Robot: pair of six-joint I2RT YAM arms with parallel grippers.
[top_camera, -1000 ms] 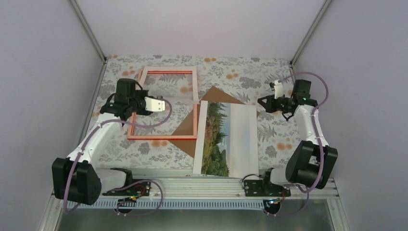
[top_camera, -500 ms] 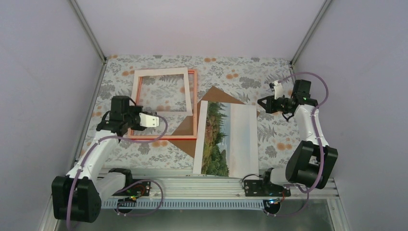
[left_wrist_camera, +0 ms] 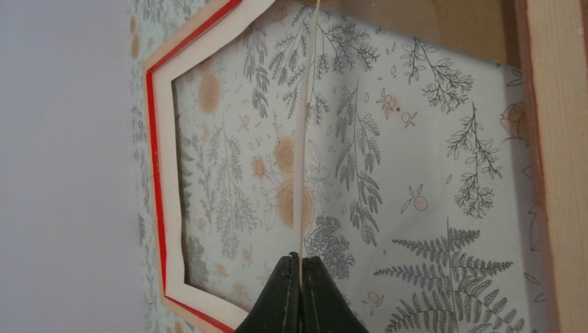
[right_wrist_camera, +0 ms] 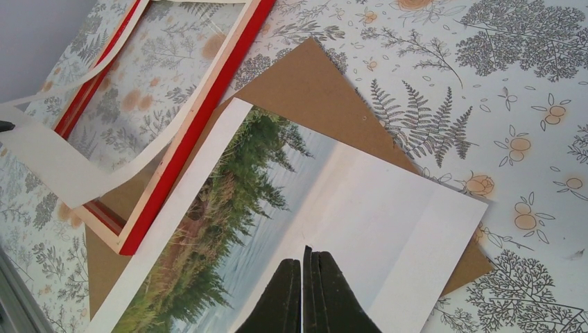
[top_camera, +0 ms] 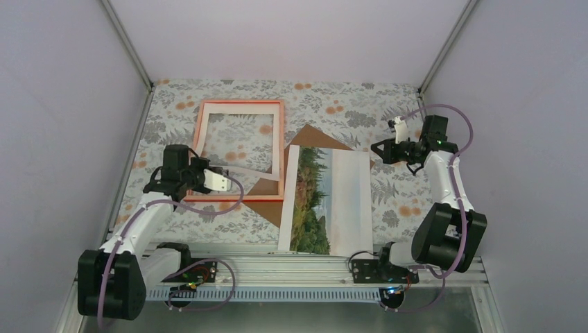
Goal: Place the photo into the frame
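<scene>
The photo (top_camera: 326,201) lies face up on the table, partly over the brown backing board (top_camera: 315,135). The red frame (top_camera: 236,198) lies flat to its left. My left gripper (top_camera: 231,184) is over the frame's near edge, shut on the near edge of the white mat (top_camera: 249,171), which hangs tilted over the frame. In the left wrist view the mat (left_wrist_camera: 302,139) runs edge-on out of my shut gripper (left_wrist_camera: 300,260), beside the frame's red rim (left_wrist_camera: 154,173). My right gripper (top_camera: 378,148) is shut and empty, held above the photo's (right_wrist_camera: 312,201) far right corner.
The floral tablecloth (top_camera: 388,201) covers the table. Grey walls stand close on the left, right and back. A metal rail (top_camera: 291,267) with the arm bases runs along the near edge. In the right wrist view the frame (right_wrist_camera: 208,118) lies left of the backing board (right_wrist_camera: 312,83).
My left gripper has drawn back toward the near edge, holding the mat. The mat came down to the frame and now hangs tilted over it. The right arm has not moved.
</scene>
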